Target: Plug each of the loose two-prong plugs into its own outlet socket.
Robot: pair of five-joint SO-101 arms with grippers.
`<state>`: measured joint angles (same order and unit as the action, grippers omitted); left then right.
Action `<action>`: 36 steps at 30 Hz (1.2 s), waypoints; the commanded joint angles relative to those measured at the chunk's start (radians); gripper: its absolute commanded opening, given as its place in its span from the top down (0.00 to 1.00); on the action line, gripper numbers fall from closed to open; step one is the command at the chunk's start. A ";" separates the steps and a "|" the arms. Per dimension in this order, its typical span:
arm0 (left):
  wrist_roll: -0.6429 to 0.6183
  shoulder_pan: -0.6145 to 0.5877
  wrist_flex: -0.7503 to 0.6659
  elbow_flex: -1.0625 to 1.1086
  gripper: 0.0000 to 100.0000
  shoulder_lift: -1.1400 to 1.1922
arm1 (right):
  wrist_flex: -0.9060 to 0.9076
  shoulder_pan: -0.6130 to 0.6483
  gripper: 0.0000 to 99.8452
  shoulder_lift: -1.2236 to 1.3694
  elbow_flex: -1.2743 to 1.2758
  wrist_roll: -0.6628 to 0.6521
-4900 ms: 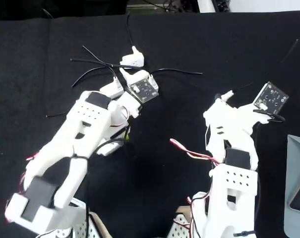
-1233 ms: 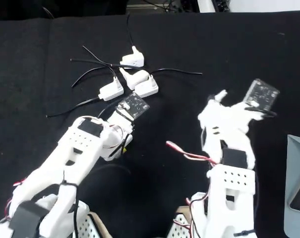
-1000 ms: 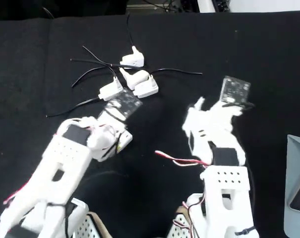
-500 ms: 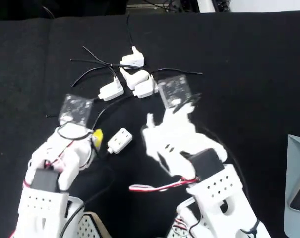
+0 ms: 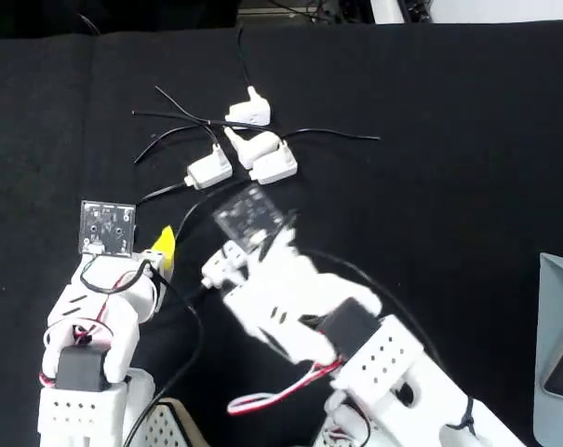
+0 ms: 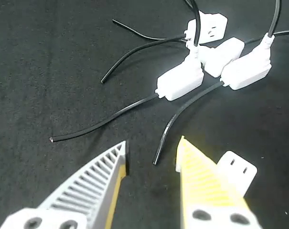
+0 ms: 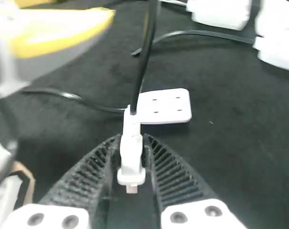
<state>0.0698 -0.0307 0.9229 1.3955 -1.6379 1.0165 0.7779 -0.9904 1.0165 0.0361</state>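
At table centre, I have the right gripper (image 7: 132, 141) clenched on 1 2-prong plug (image 7: 131, 164) just short of the loose outlet socket (image 7: 164, 107), with the left gripper (image 6: 151, 149) gaping empty beside it; insertion looks pending, so next I'd square prongs to slots and brace the socket.

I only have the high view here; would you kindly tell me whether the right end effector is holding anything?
Observer: Yes, the right end effector is shut on a white plug with a black cable.
Operator: Thank you; what is near it?
Observer: A flat white outlet socket with four small holes lies close beside the plug.
Operator: And the left end effector?
Observer: The left end effector is open and holds nothing.
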 commanded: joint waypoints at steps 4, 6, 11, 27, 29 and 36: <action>-0.020 0.062 0.002 -0.044 0.74 -0.011 | -0.025 0.066 0.99 -0.025 -0.010 -0.006; -0.020 0.096 0.048 -0.076 0.74 -0.011 | -0.026 0.077 0.99 -0.025 -0.010 -0.006; -0.014 0.194 0.144 -0.168 0.74 -0.011 | -0.025 0.078 0.99 -0.025 -0.012 -0.006; 0.057 0.202 0.192 -0.196 0.74 -0.011 | -0.018 0.064 0.99 -0.025 -0.001 -0.006; 0.041 0.124 0.192 -0.191 0.74 -0.011 | -0.038 0.023 0.99 -0.021 0.004 -0.006; -0.123 -0.130 0.172 -0.160 0.74 -0.011 | -0.439 -0.087 0.99 -0.016 0.272 -0.008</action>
<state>0.0069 -0.0583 1.1101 1.2666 -1.6425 0.8201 0.7457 -0.9904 1.1638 0.0361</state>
